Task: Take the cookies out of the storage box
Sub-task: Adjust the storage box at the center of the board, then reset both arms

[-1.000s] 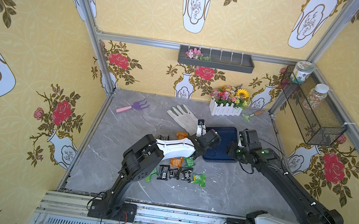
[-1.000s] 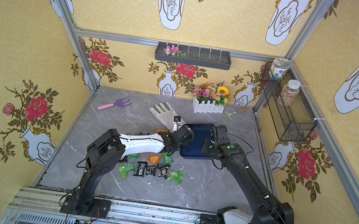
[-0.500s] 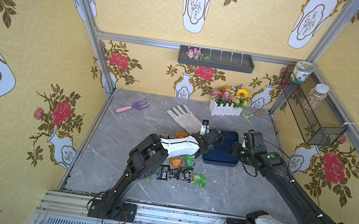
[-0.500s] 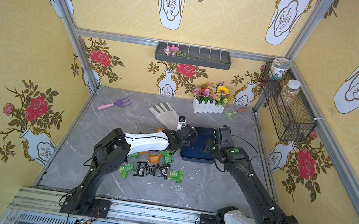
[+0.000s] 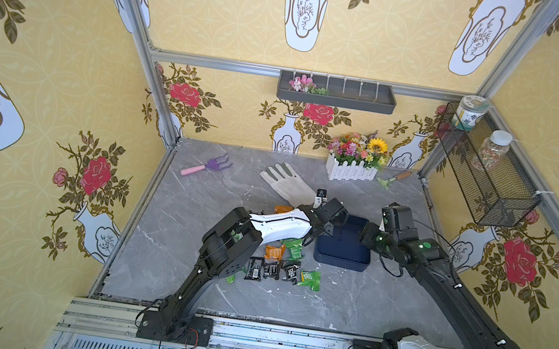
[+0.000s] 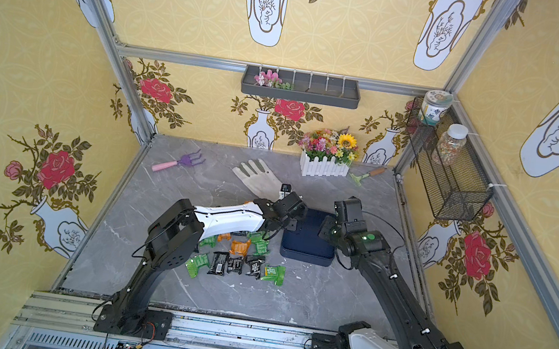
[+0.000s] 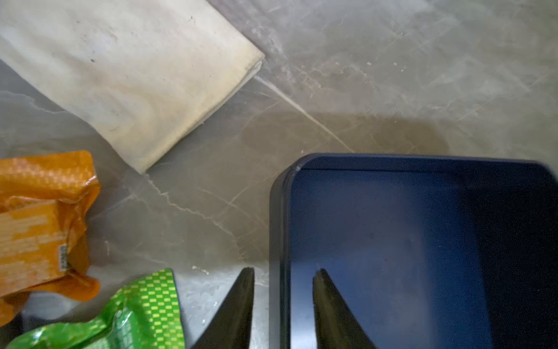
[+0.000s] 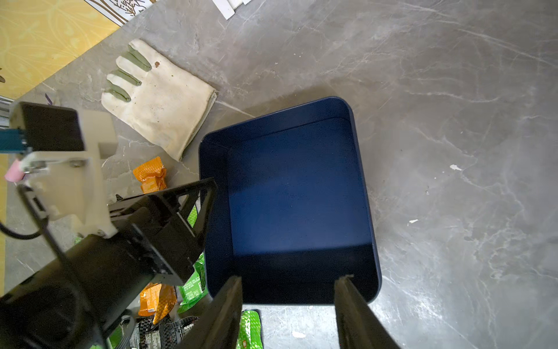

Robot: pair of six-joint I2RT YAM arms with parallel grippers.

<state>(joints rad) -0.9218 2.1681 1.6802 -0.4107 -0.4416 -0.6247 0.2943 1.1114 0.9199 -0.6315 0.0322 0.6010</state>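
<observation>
The storage box (image 5: 340, 261) (image 6: 307, 256) is a navy tray lying flat on the grey table, and it is empty in both wrist views (image 7: 392, 241) (image 8: 296, 187). The cookies (image 5: 279, 265) (image 6: 243, 256), green, orange and black foil packets, lie scattered on the table just left of the box, partly under my left arm. My left gripper (image 7: 285, 272) (image 5: 332, 228) is open, with one finger on either side of the box's left wall. Over the box's near right part hangs my right gripper (image 8: 290, 279) (image 5: 363, 235), open and holding nothing.
A cream work glove (image 5: 287, 184) lies just behind the box and the cookies. Further back stand a white picket-fence planter (image 5: 351, 171), a purple hand rake (image 5: 206, 166) and a small trowel (image 5: 393, 179). A wire basket (image 5: 484, 176) hangs on the right wall.
My left gripper's jaws have come apart around the box's left wall. The box has settled flat on the table. The right arm has barely moved.
</observation>
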